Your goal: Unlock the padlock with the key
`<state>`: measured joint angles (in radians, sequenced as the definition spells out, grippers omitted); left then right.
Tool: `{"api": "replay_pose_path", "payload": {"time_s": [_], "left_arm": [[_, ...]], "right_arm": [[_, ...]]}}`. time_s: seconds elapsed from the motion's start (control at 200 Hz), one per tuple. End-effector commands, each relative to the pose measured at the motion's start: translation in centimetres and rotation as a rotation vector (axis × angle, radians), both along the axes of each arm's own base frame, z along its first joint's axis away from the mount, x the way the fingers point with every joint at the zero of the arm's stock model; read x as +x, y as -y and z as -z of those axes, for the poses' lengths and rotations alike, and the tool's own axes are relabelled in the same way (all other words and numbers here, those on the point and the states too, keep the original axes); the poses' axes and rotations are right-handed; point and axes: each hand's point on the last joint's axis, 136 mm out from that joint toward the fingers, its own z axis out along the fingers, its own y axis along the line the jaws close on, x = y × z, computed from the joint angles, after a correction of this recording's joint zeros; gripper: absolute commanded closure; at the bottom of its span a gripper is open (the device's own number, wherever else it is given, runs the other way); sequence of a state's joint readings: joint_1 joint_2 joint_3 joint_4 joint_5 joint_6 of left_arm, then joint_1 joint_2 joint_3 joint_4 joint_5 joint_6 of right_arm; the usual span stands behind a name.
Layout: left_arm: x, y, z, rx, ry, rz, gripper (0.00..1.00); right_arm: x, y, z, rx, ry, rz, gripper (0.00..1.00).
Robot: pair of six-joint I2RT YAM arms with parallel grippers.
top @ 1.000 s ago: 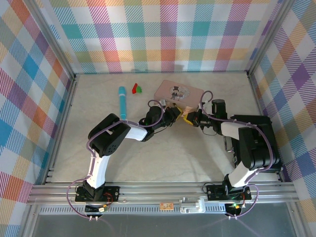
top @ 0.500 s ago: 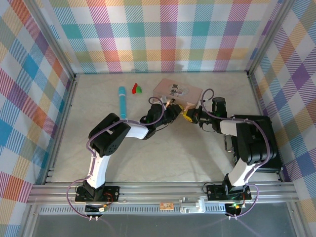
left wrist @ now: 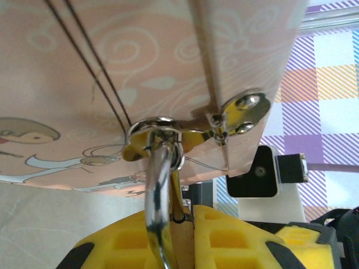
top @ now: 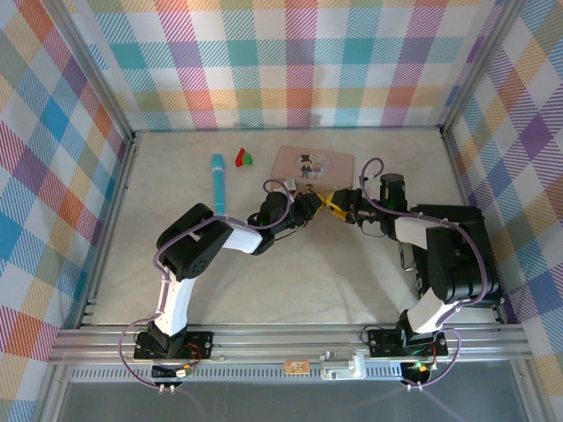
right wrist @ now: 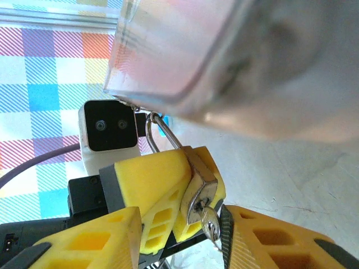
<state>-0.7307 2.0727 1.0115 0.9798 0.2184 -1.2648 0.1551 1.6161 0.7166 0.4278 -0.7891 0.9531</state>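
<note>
Mid key-turning step, by the look of it. Left gripper (left wrist: 182, 238) clamped on the tiny yellow-brass padlock (right wrist: 199, 182), hung by its shackle from the silver hasp (left wrist: 238, 112) at the near edge of the pink cartoon tin box (top: 312, 163), far of mid-table. Small silvery-tan key (right wrist: 211, 228) seated in the keyhole, between the parted, empty jaws of the right gripper (right wrist: 180, 238). Cannot tell whether the shackle is freed. Next, probably: pinch the key's head squarely and twist without dragging padlock or box.

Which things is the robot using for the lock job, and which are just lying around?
For the job:
- padlock
- key at its keyhole
- pink box, whose clasp the padlock hangs on

Just lying about:
- turquoise pen
- red and green bits
</note>
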Motion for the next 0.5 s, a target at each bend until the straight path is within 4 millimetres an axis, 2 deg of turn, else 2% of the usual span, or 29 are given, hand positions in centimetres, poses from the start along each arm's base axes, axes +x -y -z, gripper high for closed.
{"api": "replay_pose_path", "payload": {"time_s": [0.0, 0.1, 0.18, 0.345, 0.495], "left_arm": [[0.4, 0.7, -1.6, -0.057, 0.044, 0.008, 1.0], [0.3, 0.8, -1.7, -0.061, 0.039, 0.012, 1.0], [0.3, 0.7, -1.8, -0.072, 0.036, 0.009, 1.0], [0.4, 0.9, -2.4, -0.101, 0.037, 0.008, 1.0], [0.4, 1.0, -3.1, -0.123, 0.04, 0.013, 1.0]], "right_arm": [[0.0, 0.7, -0.3, -0.014, 0.05, 0.039, 0.58], [0.0, 0.9, 0.3, -0.025, 0.044, 0.055, 0.59], [0.1, 0.5, 0.4, -0.018, 0.046, 0.053, 0.65], [0.2, -0.4, 0.9, -0.007, 0.045, 0.036, 0.72], [0.2, -0.1, 2.3, -0.06, 0.041, 0.055, 0.7]]}}
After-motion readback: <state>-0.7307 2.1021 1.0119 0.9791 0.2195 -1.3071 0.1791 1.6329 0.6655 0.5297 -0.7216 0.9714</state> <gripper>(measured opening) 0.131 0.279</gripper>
